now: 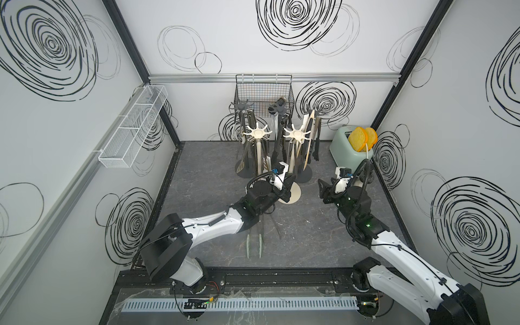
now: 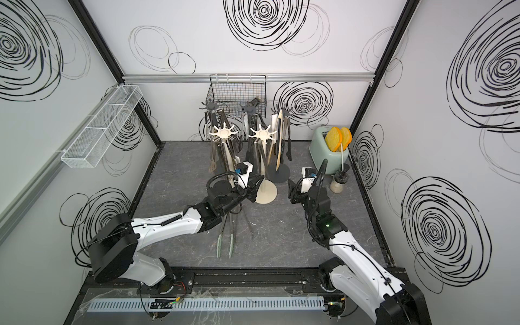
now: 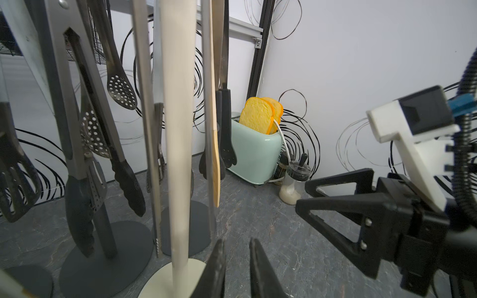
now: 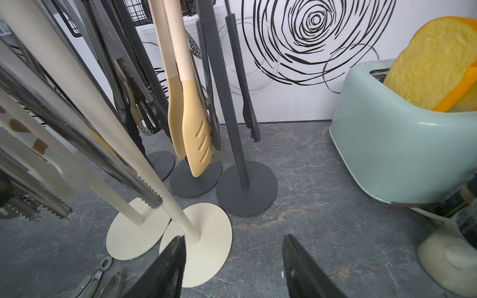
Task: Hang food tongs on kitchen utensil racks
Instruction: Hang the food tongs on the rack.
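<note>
Several kitchen utensil racks stand at the back middle, two with cream hook stars (image 1: 257,132) (image 1: 295,133) and dark grey ones (image 1: 242,106) behind them. Food tongs hang from them, some black-tipped (image 3: 124,167), one pair cream (image 4: 191,129). Green-tipped tongs (image 1: 254,242) (image 2: 225,242) and a dark pair (image 1: 275,228) lie on the table under my left arm. My left gripper (image 1: 288,187) (image 3: 236,247) hovers beside a cream rack's pole (image 3: 178,154), jaws a narrow gap apart, holding nothing. Near that rack's cream base (image 4: 204,232), my right gripper (image 1: 323,191) (image 4: 233,245) stands wide open and empty.
A mint toaster (image 1: 346,152) with two toast slices sits at the back right, a small shaker (image 2: 337,183) beside it. A black wire basket (image 1: 263,90) hangs on the back wall and a white mesh tray (image 1: 132,132) on the left wall.
</note>
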